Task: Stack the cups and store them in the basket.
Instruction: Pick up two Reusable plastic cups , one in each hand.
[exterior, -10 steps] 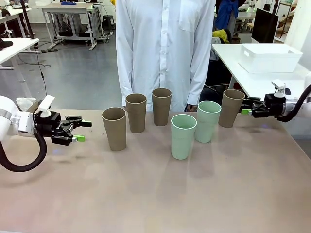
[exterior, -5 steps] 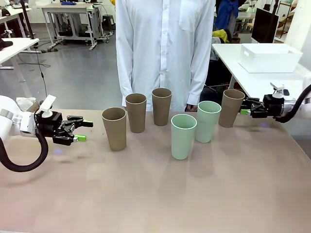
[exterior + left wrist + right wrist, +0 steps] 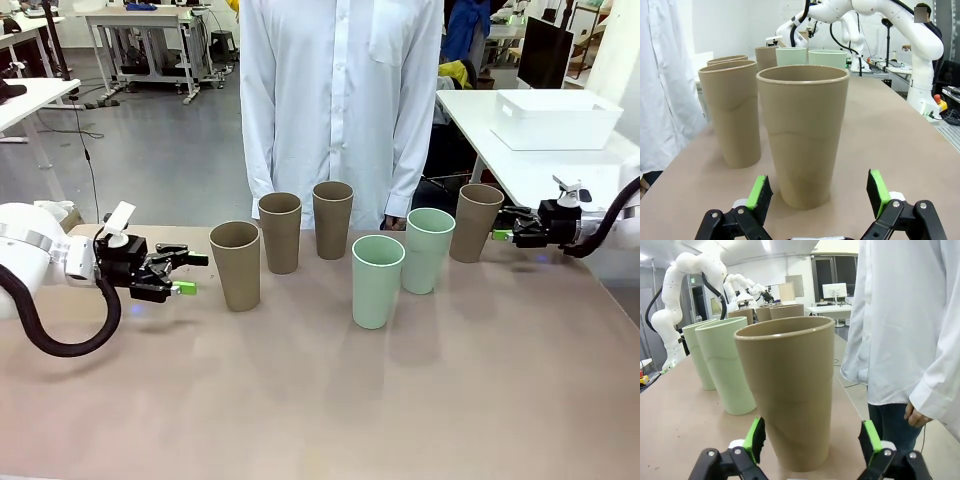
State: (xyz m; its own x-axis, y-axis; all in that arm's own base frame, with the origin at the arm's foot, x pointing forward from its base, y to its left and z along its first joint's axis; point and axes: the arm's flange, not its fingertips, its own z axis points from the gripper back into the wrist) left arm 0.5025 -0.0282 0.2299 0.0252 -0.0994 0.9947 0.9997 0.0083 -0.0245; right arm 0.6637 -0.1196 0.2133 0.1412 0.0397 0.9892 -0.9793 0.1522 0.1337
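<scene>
Six cups stand upright in a loose row across the table. The leftmost brown cup (image 3: 235,265) sits just right of my left gripper (image 3: 192,274), which is open. In the left wrist view that cup (image 3: 802,130) stands just beyond the open green pads, with my left gripper (image 3: 819,192) lined up on it. Two more brown cups (image 3: 280,232) (image 3: 332,218) stand behind. Two mint cups (image 3: 377,280) (image 3: 428,250) stand in the middle. My open right gripper (image 3: 503,222) reaches the rightmost brown cup (image 3: 476,222), whose side is at my right gripper's (image 3: 812,439) fingertips. The white basket (image 3: 555,118) rests on another table at the back right.
A person in a white shirt (image 3: 340,100) stands at the far edge behind the cups, hands down. The near half of the table (image 3: 320,400) is bare. Other tables and arms fill the room behind.
My left gripper has moved right, closing in on the leftmost brown cup, still open. The right gripper has barely shifted at the rightmost brown cup.
</scene>
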